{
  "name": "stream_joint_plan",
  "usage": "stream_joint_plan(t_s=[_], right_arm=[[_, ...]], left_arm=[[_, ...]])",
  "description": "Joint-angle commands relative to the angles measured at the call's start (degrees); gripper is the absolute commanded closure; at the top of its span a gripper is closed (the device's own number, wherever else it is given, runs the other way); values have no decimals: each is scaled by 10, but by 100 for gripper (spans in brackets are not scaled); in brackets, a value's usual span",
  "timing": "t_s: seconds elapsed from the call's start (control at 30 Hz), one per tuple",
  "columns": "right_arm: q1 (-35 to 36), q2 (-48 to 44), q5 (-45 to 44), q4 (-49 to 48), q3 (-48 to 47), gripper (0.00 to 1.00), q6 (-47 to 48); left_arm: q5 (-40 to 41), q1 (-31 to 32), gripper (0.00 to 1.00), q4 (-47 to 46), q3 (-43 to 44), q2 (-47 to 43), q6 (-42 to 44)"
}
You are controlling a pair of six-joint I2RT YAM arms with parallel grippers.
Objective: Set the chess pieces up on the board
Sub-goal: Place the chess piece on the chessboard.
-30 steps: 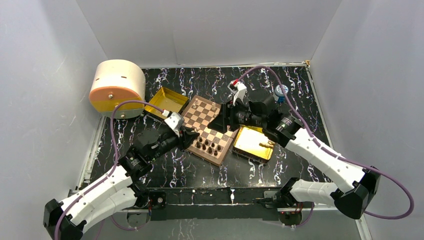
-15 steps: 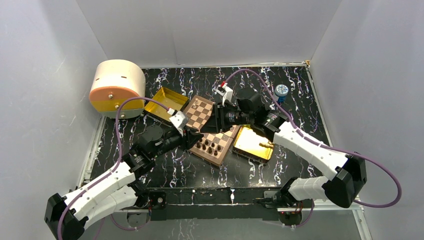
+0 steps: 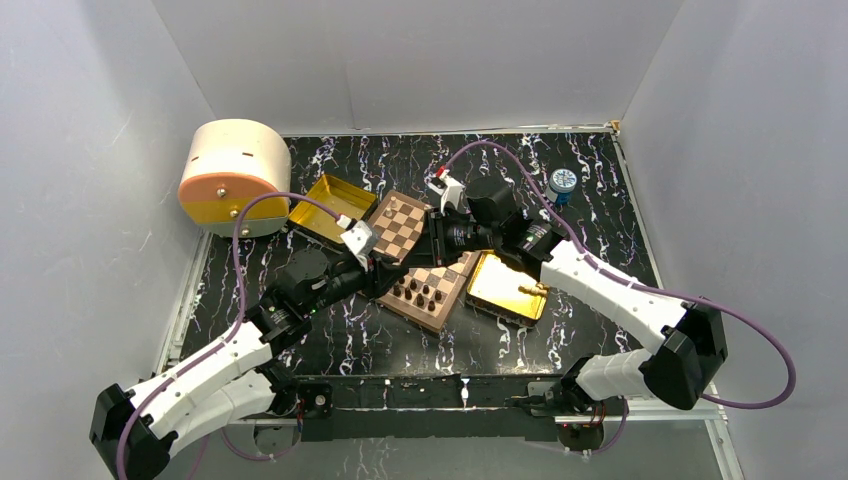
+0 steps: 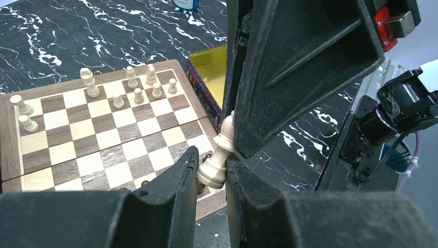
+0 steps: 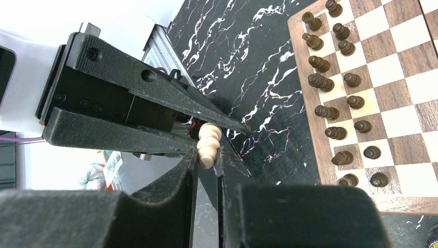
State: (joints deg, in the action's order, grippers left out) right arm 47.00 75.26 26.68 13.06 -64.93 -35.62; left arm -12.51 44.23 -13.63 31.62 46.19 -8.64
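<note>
While the left gripper (image 4: 213,164) has its jaws clenched on the base end of one light tan turned-wood chess piece (image 4: 219,155), the right gripper (image 5: 206,155) has its jaws pinched on the head end of the same piece. It hangs tilted between the two, off the surface, near the edge of the square wooden chessboard with dark brown and cream checks (image 4: 129,150).

Likely handling: very light, stiff, not fragile. It is smooth and round, though, so it can pivot or squirt out of flat jaws. The head tapers, so that is a poor hold. The better hold looks like the narrow stem just above the wide foot, jaws square across it. With two grips on it, one letting go crooked could twist it.

Beyond, dark brown chessmen (image 5: 335,98) stand on the board's near rows, and a few light tan chessmen (image 4: 134,90) stand at the far end. A shiny gold square tray (image 4: 212,64) sits just beside the board on the black white-veined desk (image 4: 77,31).
</note>
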Motion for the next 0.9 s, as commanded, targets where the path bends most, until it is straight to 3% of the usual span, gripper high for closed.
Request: stream_joint_plan(t_s=[0.0,0.23,0.27,0.3,0.67,0.87], right_arm=[[2,-12,-21,-13,-22,83,11],[1,-12,-71,19,-38,84,26],[1,-11,-87,28,-43,84,32],[0,-8,-102,40,-48,84,39],[0,96,-260,168,-174,85,114],[0,179,-340,220,-261,84,144]], left_arm=[[7,-2,82,-9,21,-7,2],[33,-2,49,20,20,-19,8],[37,-2,38,24,18,-21,9],[47,-2,13,28,16,-23,9],[207,-7,4,38,-27,-45,-50],[223,-60,4,71,-18,-50,-76]])
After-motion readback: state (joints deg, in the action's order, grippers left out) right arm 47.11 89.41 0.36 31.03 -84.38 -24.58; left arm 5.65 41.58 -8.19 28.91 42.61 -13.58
